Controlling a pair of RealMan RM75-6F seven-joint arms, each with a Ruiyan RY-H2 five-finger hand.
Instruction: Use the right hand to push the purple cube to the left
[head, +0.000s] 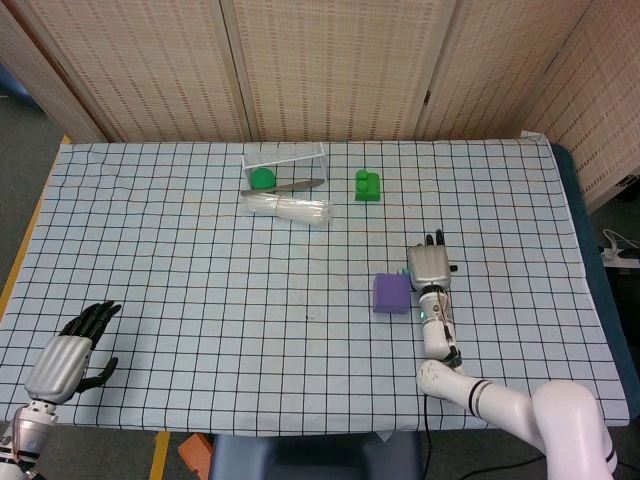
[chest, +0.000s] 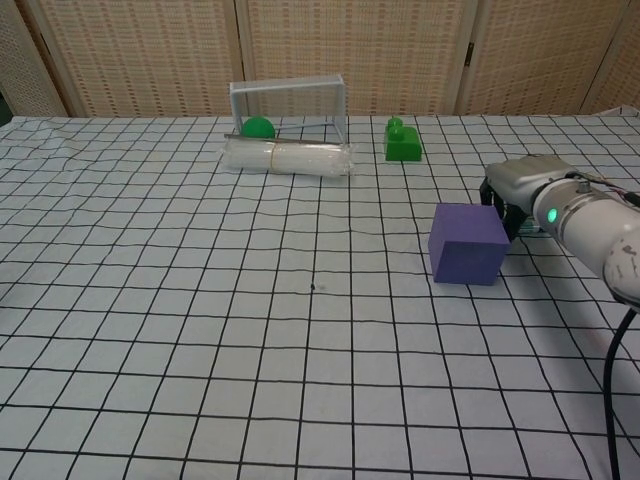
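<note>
At the far left, near the front edge of the surface (head: 150, 230), the left hand (head: 72, 352) rests with its dark fingers spread apart and it holds nothing. Further right, at the back, a clear box (head: 285, 165) stands open, and a green ball (head: 262, 178) is inside it. Just in front of the box lies a clear roll (head: 288, 208). To the right of the box stands a green block (head: 368, 185), apart from it. Nearer the front and more to the right sits the cube (head: 391, 293), flat on the checked cloth. Just beside the right side of the cube is the right hand (head: 429, 265), low over the surface; its fingers point away from the robot, and it grips nothing. Whether it touches the cube, I cannot tell.
</note>
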